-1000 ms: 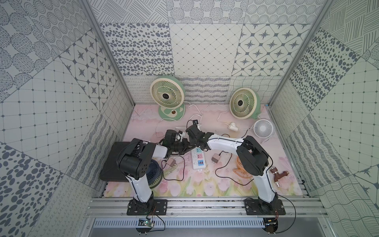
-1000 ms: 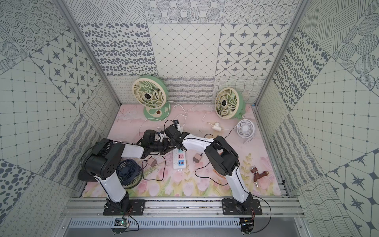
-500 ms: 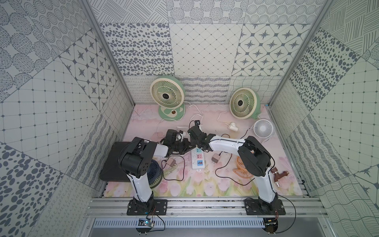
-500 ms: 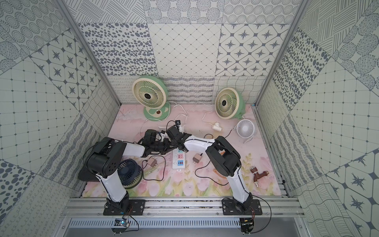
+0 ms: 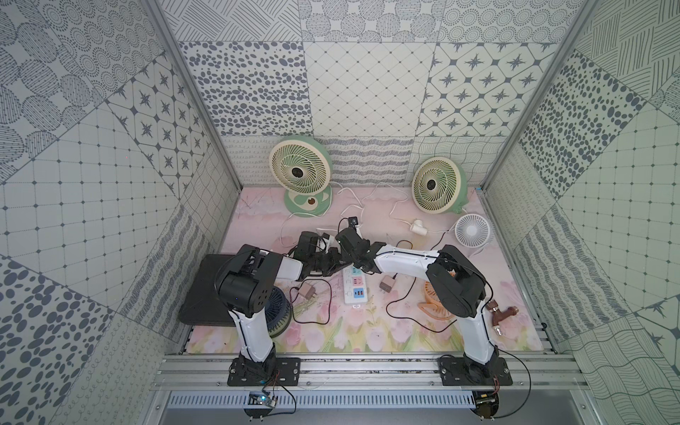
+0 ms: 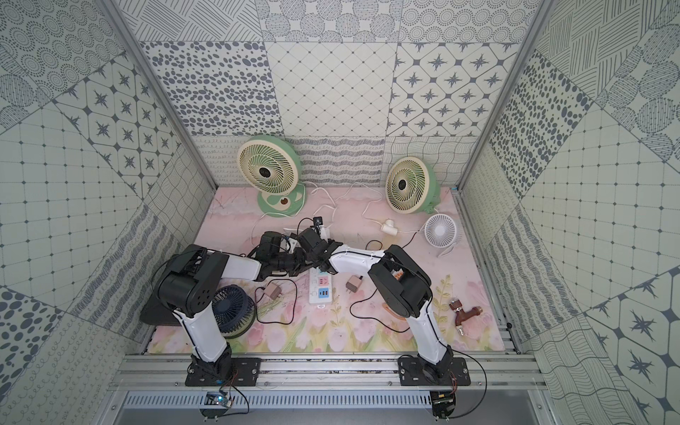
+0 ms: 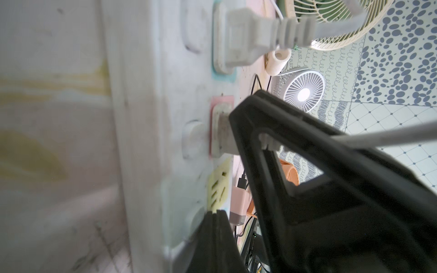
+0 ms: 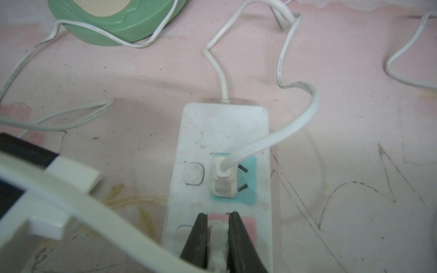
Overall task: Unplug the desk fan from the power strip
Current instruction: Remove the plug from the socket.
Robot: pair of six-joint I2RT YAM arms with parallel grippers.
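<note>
The white power strip (image 5: 355, 290) (image 6: 320, 292) lies mid-mat, its far end hidden under both wrists. In the right wrist view my right gripper (image 8: 218, 214) is shut on a white plug (image 8: 217, 236) seated in the strip's (image 8: 222, 127) pink socket. A second white plug (image 8: 223, 179) sits in the teal socket beyond it. In the left wrist view my left gripper (image 7: 216, 212) is shut and empty, its tips pressing on the strip (image 7: 142, 141) by the yellow socket. Two green desk fans (image 5: 300, 173) (image 5: 438, 184) stand at the back. I cannot tell which cord belongs to which.
A dark blue fan (image 5: 277, 309) and a black slab (image 5: 206, 290) lie by the left arm's base. A small white fan (image 5: 472, 230), an orange fan (image 5: 434, 301), two chargers (image 5: 385, 285) (image 5: 305, 292), a brown tap (image 5: 502, 316) and loose black and white cables surround the strip.
The left arm's elbow has edged slightly to the right. Both grippers stay where they were, the right one still clamped on the plug.
</note>
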